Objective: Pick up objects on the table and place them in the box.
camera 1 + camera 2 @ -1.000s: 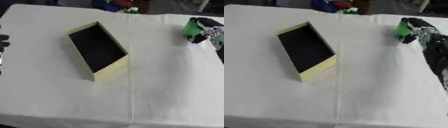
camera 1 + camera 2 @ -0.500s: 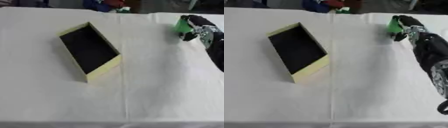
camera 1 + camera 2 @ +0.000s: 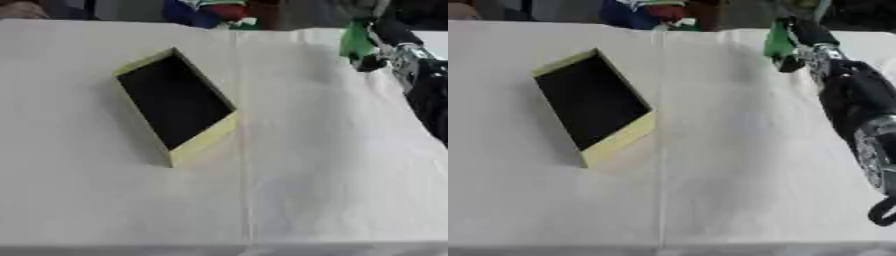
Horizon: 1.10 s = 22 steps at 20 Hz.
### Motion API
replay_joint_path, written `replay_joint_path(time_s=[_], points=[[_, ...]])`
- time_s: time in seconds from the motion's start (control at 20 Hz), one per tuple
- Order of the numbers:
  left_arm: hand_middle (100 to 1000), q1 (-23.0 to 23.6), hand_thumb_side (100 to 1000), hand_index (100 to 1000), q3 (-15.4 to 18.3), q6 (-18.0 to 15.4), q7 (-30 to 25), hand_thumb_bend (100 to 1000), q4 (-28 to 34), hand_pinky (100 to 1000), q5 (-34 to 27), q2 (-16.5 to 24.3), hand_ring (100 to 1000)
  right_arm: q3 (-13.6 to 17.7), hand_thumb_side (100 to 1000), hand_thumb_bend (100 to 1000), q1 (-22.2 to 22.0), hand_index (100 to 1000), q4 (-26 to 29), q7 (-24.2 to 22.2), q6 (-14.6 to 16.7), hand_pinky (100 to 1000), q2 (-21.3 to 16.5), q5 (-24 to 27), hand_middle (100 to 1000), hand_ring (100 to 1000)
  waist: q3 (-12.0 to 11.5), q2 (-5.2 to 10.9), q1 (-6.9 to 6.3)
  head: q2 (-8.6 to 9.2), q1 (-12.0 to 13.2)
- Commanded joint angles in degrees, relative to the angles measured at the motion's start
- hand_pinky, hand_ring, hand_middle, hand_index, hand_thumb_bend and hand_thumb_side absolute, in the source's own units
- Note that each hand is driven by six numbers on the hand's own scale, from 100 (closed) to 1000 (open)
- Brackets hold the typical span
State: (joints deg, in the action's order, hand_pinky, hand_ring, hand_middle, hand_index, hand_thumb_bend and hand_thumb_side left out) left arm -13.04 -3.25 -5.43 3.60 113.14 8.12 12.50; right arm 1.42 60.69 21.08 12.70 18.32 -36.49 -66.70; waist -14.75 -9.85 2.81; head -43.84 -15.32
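Fingers of the black right hand (image 3: 802,37) are curling around a small bright green object (image 3: 778,42) at the upper right of the frame. An open, dark-lined yellow cardboard box (image 3: 178,103) is lying well apart, left of centre on the white tablecloth (image 3: 306,170).

Bright, even light, soft shadows; both views blurred throughout.

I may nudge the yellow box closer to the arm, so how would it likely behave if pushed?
The yellow box looks like thin card and shows nothing inside, so it is probably light. Low and flat-bottomed, it should slide, not tip. The white cloth beneath may wrinkle and drag with it.
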Motion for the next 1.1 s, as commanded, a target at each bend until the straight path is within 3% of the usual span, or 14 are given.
replay_joint_path(time_s=[0.05,0.65,0.85,1.1], points=[[733,-0.3,566,817,0.1,0.0,-0.2,241,1.1,660,-0.1,0.5,674,-3.7,100,100,1.9,707,5.7,1.1,2.8,682,0.9,1.4,243,782,0.2,1.1,-0.21,-0.28,-0.4],[733,-0.3,565,818,-0.2,-0.2,-0.6,241,1.1,661,-0.3,0.4,674,-21.4,100,100,3.4,723,24.0,-8.6,14.2,697,9.9,11.8,257,813,-0.1,1.86,-0.36,-0.28,-1.6],[733,-0.3,565,818,-0.2,-0.2,-0.7,242,1.1,661,-0.3,0.4,674,-24.8,100,100,1.8,742,30.5,-12.6,18.1,710,9.7,15.8,288,831,-0.2,2.14,-0.15,-0.28,-1.6],[733,-0.4,570,819,-0.3,-0.3,-0.8,256,1.0,662,-0.4,0.4,675,-26.8,100,100,-1.0,775,37.7,-17.8,23.3,729,7.9,20.9,326,857,-0.1,2.37,0.2,-0.28,-1.6]])
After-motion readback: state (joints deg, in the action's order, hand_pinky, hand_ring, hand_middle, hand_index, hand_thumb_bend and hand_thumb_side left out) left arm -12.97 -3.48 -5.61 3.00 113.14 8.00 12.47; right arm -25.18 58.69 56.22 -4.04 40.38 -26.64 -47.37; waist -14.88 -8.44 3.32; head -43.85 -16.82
